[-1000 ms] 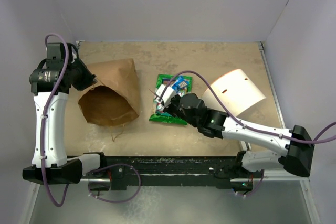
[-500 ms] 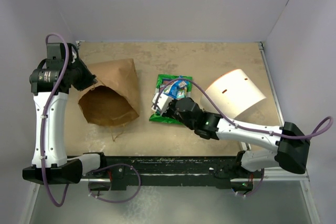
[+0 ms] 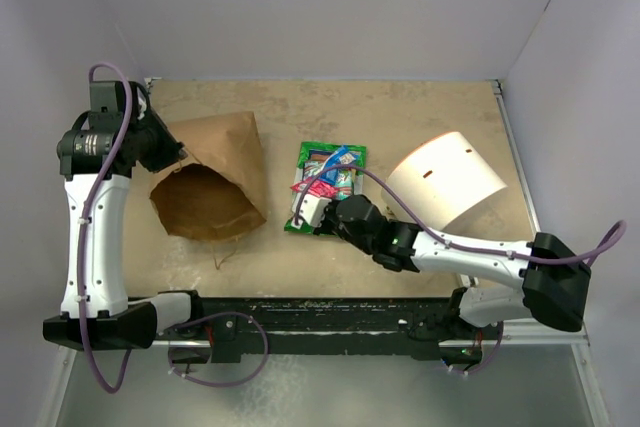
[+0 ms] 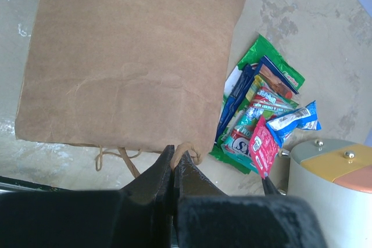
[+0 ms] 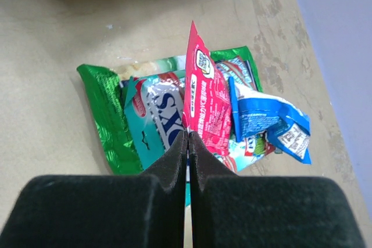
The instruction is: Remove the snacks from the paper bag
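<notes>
The brown paper bag (image 3: 215,172) lies on its side at the left, its mouth toward the near edge. My left gripper (image 3: 180,154) is shut on one of the bag's twisted handles (image 4: 187,148) at the mouth. The snacks (image 3: 328,182) lie in a pile on the table right of the bag. In the right wrist view the pile shows a green packet (image 5: 107,117), a teal one (image 5: 154,114) and a blue-white one (image 5: 267,123). My right gripper (image 5: 187,136) is shut on the lower edge of the red-pink packet (image 5: 203,97), which stands upright over the pile.
A white cylindrical container (image 3: 450,182) lies on its side just right of the snacks, close to my right forearm. Grey walls close the table at the back and both sides. The bag's second handle (image 3: 222,257) trails toward the near edge.
My right gripper has drawn back from the top of the pile toward its near edge, still shut, with the red-pink packet in it. The left arm and the bag have not moved.
</notes>
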Controlling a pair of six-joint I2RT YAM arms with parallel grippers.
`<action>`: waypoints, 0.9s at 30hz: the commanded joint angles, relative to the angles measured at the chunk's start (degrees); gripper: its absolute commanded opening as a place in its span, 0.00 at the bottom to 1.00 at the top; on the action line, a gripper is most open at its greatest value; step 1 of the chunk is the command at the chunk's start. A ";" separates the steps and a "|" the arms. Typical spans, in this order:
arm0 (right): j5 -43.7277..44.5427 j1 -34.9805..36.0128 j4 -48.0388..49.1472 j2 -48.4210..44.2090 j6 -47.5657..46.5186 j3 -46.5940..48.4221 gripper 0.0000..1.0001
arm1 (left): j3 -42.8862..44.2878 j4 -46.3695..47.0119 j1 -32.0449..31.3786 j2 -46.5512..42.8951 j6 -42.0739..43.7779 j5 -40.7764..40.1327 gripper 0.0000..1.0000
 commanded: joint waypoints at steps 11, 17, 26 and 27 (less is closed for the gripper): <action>-1.27 -0.27 8.52 0.19 -3.47 -7.46 0.03 | 1.66 2.46 0.11 0.59 1.61 1.77 0.00; 2.28 -0.28 14.76 2.84 -3.93 -9.79 0.06 | 1.72 2.20 0.17 0.86 1.46 2.04 0.00; 1.75 -0.33 16.85 3.64 -4.43 -11.47 0.24 | 1.48 2.41 0.11 0.42 0.66 2.44 0.00; 1.41 -0.38 15.94 3.21 -4.36 -11.24 0.30 | 1.47 2.29 0.13 0.23 0.65 2.38 0.00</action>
